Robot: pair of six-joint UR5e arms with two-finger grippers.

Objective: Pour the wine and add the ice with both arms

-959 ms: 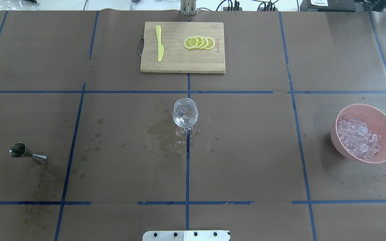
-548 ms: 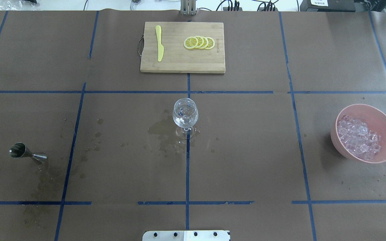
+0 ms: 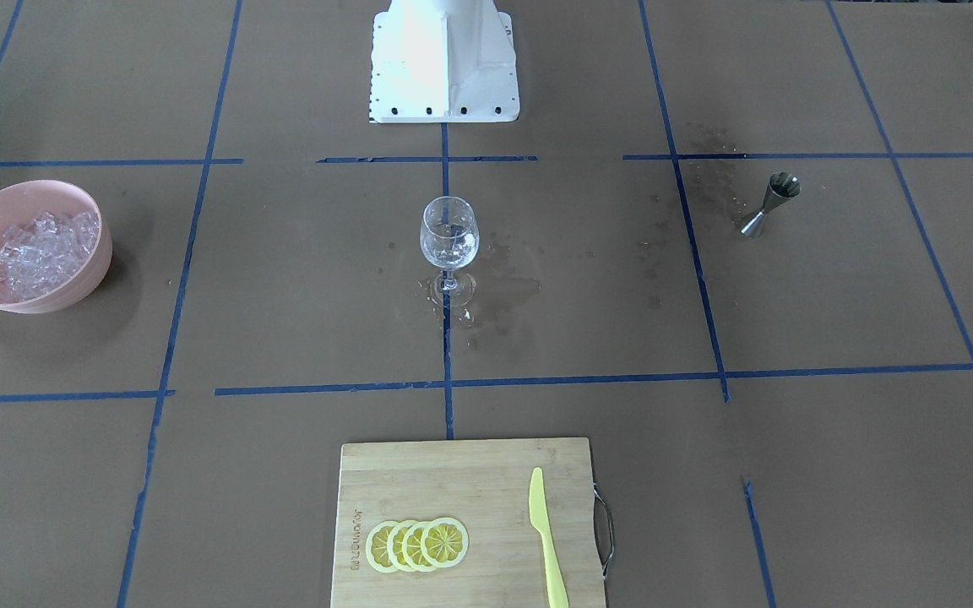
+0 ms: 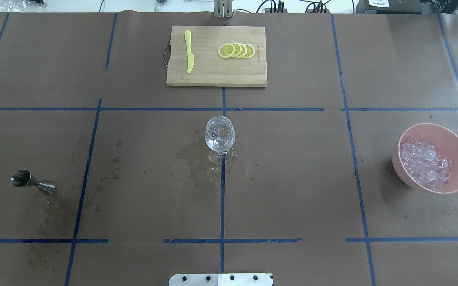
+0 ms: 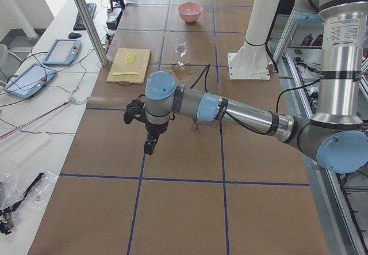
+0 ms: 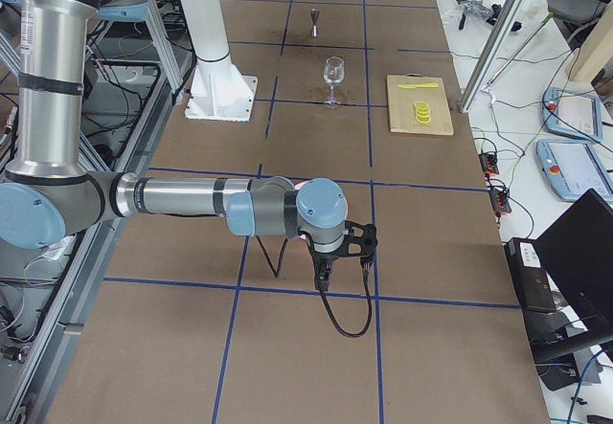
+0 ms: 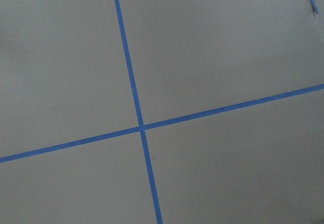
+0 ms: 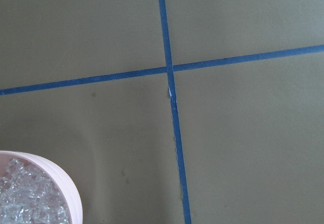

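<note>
The glass (image 4: 220, 138) stands mid-table, with the bowl (image 4: 396, 163) of ice (image 4: 425, 163) at its three o'clock. The left gripper (image 5: 149, 145) and right gripper (image 6: 323, 280) point down over the table. I cannot tell how open they are.

Both arms reach out sideways at the two ends, grippers hanging downward.
The left arm (image 5: 247, 114) holds its upper link vertical, bends at the elbow and runs its forearm roughly level out from the base at the left end. Its wrist turns the left gripper (image 5: 150, 145) straight down. The right arm (image 6: 182, 197) mirrors this at the right end, forearm level, with the right gripper (image 6: 324, 278) pointing down. Whether either gripper's fingers are parted cannot be told.
</note>
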